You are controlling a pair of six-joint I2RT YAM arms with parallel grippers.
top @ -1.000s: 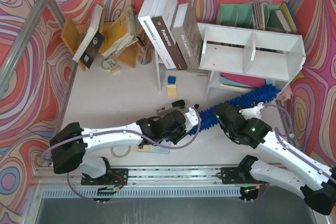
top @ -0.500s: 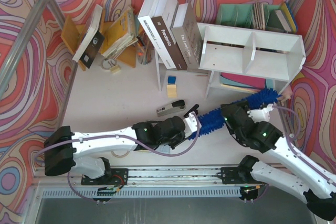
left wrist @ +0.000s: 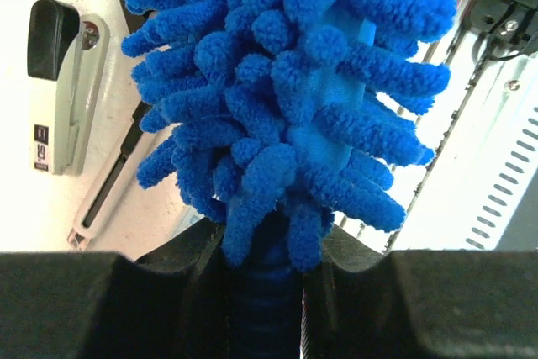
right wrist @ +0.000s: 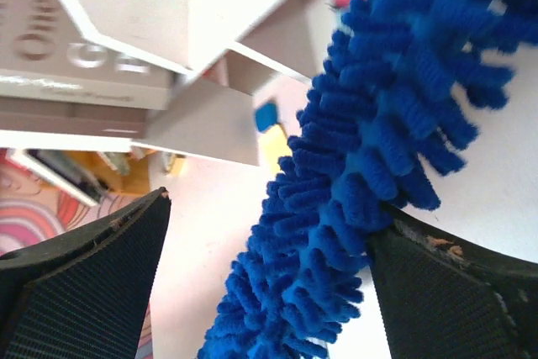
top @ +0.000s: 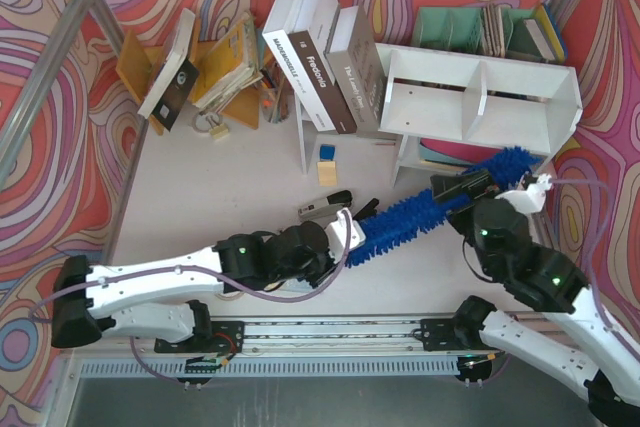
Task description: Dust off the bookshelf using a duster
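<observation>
The bright-blue fluffy duster (top: 420, 212) lies slantwise across the table, and its far tip reaches the lower tier of the white bookshelf (top: 530, 72). My left gripper (top: 345, 237) is shut on the duster's dark-blue handle (left wrist: 265, 292), just under the chenille head (left wrist: 294, 81). My right gripper (top: 462, 187) is open and straddles the head partway along. In the right wrist view the duster (right wrist: 370, 166) runs between the wide-apart fingers (right wrist: 84, 283), brushing the right one, with the bookshelf's white boards (right wrist: 193, 23) beyond.
Large books (top: 310, 57) lean against the bookshelf's left side. A teal organiser (top: 450, 27) stands behind it and an orange-yellow rack (top: 140, 62) at the back left. A stapler (top: 325, 205) lies by the left gripper. Blue and yellow blocks (top: 327, 162) sit in front of the books.
My right gripper has opened off the duster head and shifted right, toward the shelf. The left arm has risen a little, still holding the handle.
</observation>
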